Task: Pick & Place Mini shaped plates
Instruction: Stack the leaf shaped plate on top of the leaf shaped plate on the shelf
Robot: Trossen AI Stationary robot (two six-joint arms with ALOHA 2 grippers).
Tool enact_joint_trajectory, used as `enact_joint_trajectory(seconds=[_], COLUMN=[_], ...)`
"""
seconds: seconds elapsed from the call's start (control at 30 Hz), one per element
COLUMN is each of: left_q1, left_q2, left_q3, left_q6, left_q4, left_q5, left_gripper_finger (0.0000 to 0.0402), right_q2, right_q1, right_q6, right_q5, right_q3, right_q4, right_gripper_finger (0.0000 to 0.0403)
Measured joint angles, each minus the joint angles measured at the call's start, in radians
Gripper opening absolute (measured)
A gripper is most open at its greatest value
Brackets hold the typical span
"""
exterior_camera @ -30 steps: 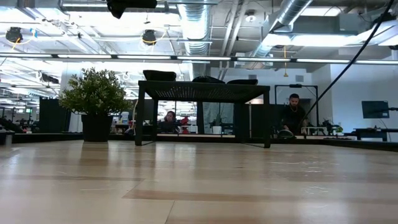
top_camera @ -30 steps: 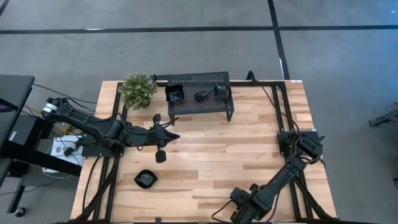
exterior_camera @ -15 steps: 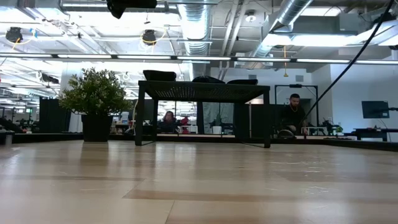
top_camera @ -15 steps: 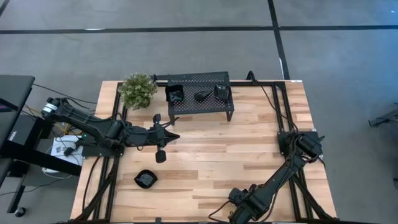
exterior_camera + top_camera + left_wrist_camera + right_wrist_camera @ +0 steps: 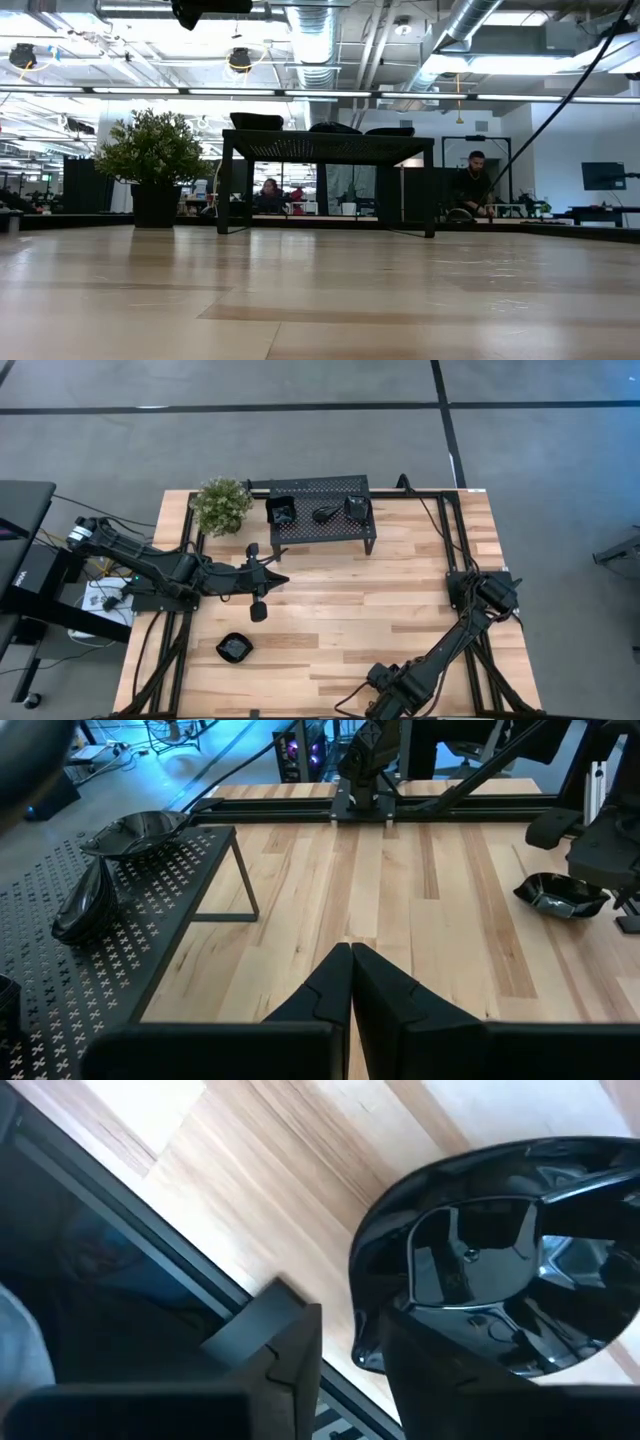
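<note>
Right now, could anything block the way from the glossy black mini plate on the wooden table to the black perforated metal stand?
Yes: the left tool, shut, hangs directly between that plate and the stand.

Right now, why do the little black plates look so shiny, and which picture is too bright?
Right wrist view: the glossy plate mirrors lights as pale patches. Left wrist view: the plate on the table shows white glints. Low view: ceiling lights glare white, and the stand is a dark silhouette.
</note>
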State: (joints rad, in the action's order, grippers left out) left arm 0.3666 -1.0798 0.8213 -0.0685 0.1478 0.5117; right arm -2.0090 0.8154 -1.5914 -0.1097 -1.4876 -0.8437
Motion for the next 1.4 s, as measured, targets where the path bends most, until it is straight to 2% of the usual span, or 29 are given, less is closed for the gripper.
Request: enact_joint_trajectory(seconds=[0.5, 0.73, 0.83, 1.03, 1.23, 1.33, 1.4], left_q1=[0.0, 0.0, 0.0, 0.0, 0.0, 0.0, 0.0], left_q2=[0.0, 0.0, 0.0, 0.0, 0.0, 0.0, 0.0], left_q3=[0.0, 0.0, 0.0, 0.0, 0.0, 0.0, 0.0], left_q6=[0.0, 0.0, 0.0, 0.003, 0.004, 0.004, 0.014], left_q4=[-0.011, -0.023, -0.026, -0.033, -0.042, -0.044, -0.045], left_q5=[0.0, 0.0, 0.0, 0.0, 0.0, 0.0, 0.0], left_gripper_finger=[0.0012, 0.0012, 0.0012, 0.0012, 0.0012, 0.0012, 0.0012], right_q2=[-0.008, -0.008, -0.008, -0.006, -0.007, -0.007, -0.007], right_q1=[0.022, 0.022, 0.022, 0.019, 0.018, 0.013, 0.009], right_q6=[-0.009, 0.021, 0.053, 0.151, 0.18, 0.255, 0.327], right_q5=[0.007, 0.041, 0.041, 0.04, 0.028, 0.029, 0.066], right_q3=[0.053, 0.054, 0.054, 0.053, 0.035, -0.023, -0.069], right_q4=[0.029, -0.051, -0.066, -0.073, -0.138, -0.248, -0.35], right_gripper_finger=[0.0102, 0.01, 0.0081, 0.0009, 0.0016, 0.0004, 0.0004])
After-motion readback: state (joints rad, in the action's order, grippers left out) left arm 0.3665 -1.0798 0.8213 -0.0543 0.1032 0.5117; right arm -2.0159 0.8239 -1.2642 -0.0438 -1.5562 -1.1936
